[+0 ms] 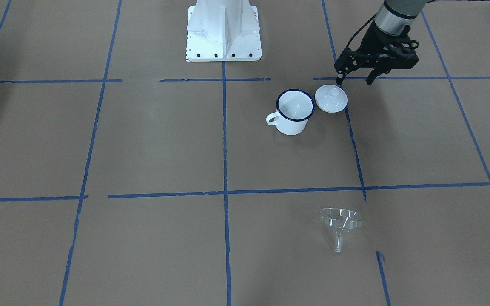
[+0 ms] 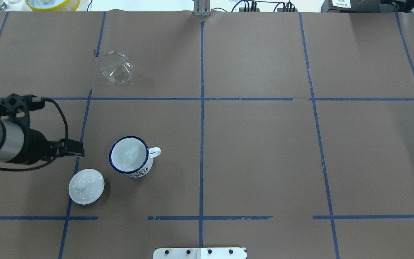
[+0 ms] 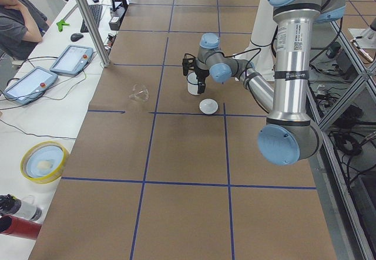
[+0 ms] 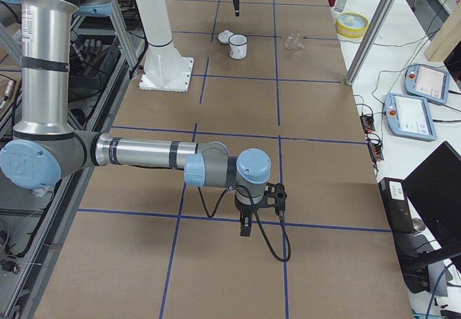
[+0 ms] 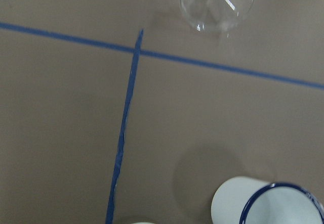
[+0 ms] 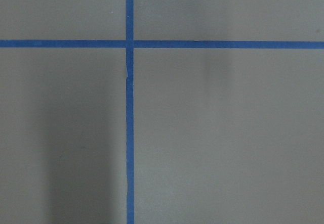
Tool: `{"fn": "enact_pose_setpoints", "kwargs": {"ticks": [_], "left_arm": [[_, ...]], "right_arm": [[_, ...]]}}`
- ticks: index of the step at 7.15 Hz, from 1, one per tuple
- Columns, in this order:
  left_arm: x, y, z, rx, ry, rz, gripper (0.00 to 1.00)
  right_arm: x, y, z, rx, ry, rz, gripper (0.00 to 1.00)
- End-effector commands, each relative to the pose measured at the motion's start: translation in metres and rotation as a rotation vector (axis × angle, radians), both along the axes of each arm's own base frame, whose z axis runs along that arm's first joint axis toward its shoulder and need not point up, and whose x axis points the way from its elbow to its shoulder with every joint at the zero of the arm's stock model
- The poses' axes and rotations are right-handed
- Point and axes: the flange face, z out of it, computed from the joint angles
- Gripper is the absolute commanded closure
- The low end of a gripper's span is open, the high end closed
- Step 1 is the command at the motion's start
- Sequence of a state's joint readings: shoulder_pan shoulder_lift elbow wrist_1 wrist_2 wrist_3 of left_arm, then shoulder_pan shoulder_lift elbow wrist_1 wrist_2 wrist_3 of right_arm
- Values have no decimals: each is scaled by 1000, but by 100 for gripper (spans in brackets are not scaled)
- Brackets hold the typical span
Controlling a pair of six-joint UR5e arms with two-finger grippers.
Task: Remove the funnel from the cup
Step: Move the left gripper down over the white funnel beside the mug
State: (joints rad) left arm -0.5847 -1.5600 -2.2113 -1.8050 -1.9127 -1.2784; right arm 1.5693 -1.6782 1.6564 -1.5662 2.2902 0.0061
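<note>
The clear funnel [image 1: 340, 221] stands upright on the brown table, far from the cup; it also shows in the overhead view [image 2: 116, 67] and at the top of the left wrist view [image 5: 217, 4]. The white cup [image 1: 294, 111] with a dark blue rim stands upright and empty [image 2: 129, 156], [image 5: 268, 206]. My left gripper [image 1: 354, 80] is open and empty, hovering above the table just behind the lid and beside the cup. My right gripper [image 4: 246, 225] hangs over bare table far from both; it is open.
A white round knobbed lid [image 1: 331, 98] lies next to the cup [image 2: 86, 186]. The robot's white base plate [image 1: 223, 34] stands at the table's near edge. Blue tape lines cross the table. A yellow bowl [image 3: 44, 161] and tablets lie off the table's far side.
</note>
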Motion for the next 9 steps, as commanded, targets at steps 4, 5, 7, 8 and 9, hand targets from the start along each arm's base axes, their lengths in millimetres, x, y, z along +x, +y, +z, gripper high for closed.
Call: {"fn": "enact_pose_setpoints", "kwargs": {"ticks": [4, 5, 7, 8, 9], "left_arm": [[69, 26, 60, -42, -134, 47, 8], [70, 28, 60, -42, -135, 51, 10], [75, 31, 63, -42, -137, 63, 22], [75, 31, 63, -42, -136, 64, 25], [77, 31, 58, -36, -122, 65, 25]], "right_arm": [[0, 0, 1, -1, 0, 0, 0], [0, 0, 0, 0, 0, 0, 0], [0, 0, 0, 0, 0, 0, 0], [0, 0, 0, 0, 0, 0, 0], [0, 0, 1, -1, 0, 0, 0]]}}
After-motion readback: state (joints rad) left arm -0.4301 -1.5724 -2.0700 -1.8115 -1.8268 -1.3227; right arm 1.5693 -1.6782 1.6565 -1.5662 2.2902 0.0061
